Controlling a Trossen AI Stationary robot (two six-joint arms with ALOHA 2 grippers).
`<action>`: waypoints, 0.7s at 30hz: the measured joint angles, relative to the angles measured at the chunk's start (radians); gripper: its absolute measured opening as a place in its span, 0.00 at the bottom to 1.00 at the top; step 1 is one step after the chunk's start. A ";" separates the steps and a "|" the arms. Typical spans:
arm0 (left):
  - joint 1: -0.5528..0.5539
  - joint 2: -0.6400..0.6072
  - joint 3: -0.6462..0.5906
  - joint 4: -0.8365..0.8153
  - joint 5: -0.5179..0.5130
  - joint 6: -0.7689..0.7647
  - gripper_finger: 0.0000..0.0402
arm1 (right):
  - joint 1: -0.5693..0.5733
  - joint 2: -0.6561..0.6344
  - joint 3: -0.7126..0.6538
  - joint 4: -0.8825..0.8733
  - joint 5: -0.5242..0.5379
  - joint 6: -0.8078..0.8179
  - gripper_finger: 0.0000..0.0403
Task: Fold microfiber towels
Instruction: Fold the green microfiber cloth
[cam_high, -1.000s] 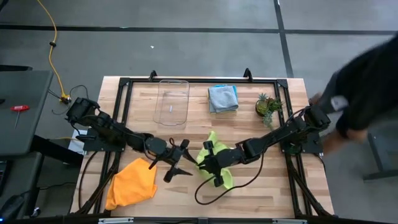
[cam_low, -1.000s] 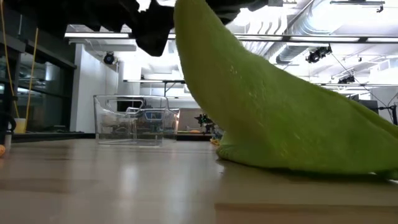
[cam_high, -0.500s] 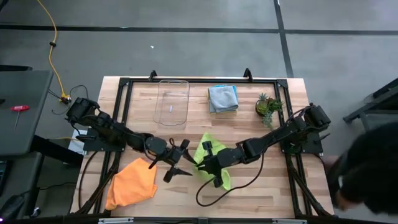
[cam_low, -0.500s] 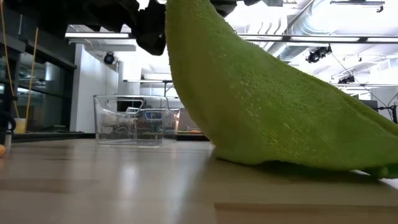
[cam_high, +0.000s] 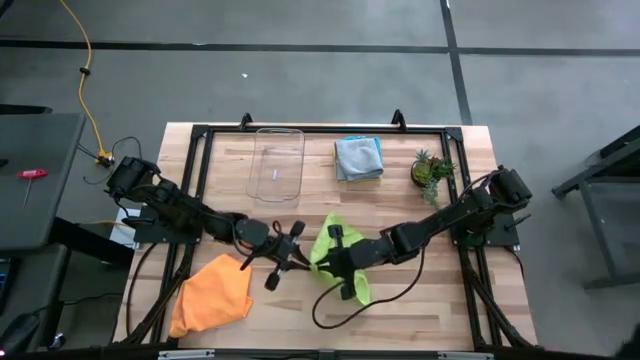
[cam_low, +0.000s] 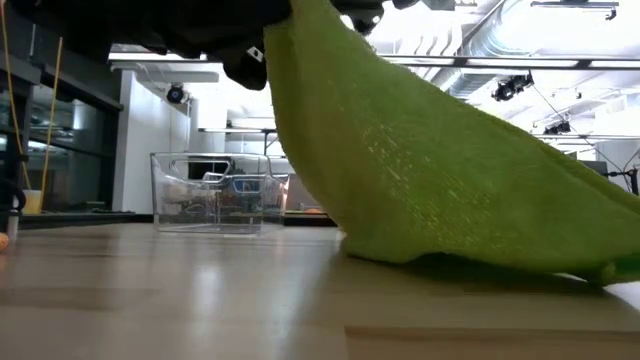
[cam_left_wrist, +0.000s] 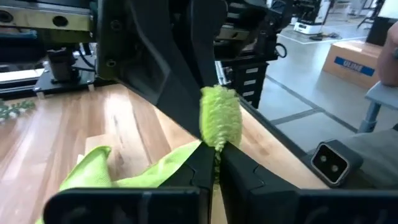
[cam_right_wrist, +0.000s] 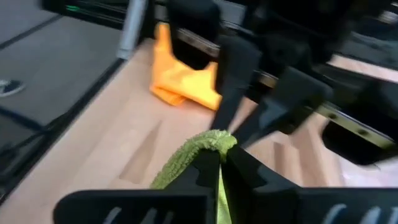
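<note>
Several towels are visible: one orange towel (cam_high: 212, 293) near the table's front left corner, one lime green towel (cam_high: 335, 252) in the centre, one stack with a grey towel (cam_high: 358, 158) on top at the back edge. The left gripper (cam_high: 293, 255) and right gripper (cam_high: 330, 262) both pinch the green one, lifted; bare wood lies in front

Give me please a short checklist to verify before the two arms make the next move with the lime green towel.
1. Left tool shut on the lime green towel: ok.
2. Right tool shut on the same towel: ok.
3. Towel partly lifted, its far edge on the table: ok.
4. Orange towel lies apart: ok.
5. Clear tray, folded grey towel and plant lie at the table's far side: ok.
6. Towel corners aligned: cannot tell.
</note>
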 joint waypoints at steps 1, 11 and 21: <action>0.000 0.000 0.000 -0.006 -0.007 0.000 0.03 | 0.000 0.000 0.000 -0.011 0.031 0.017 0.02; 0.003 -0.008 0.001 -0.094 -0.050 0.037 0.01 | 0.044 -0.028 0.000 -0.256 0.414 0.054 0.29; 0.002 -0.057 0.001 -0.293 -0.085 0.015 0.00 | 0.043 -0.030 -0.006 -0.524 0.452 0.261 0.41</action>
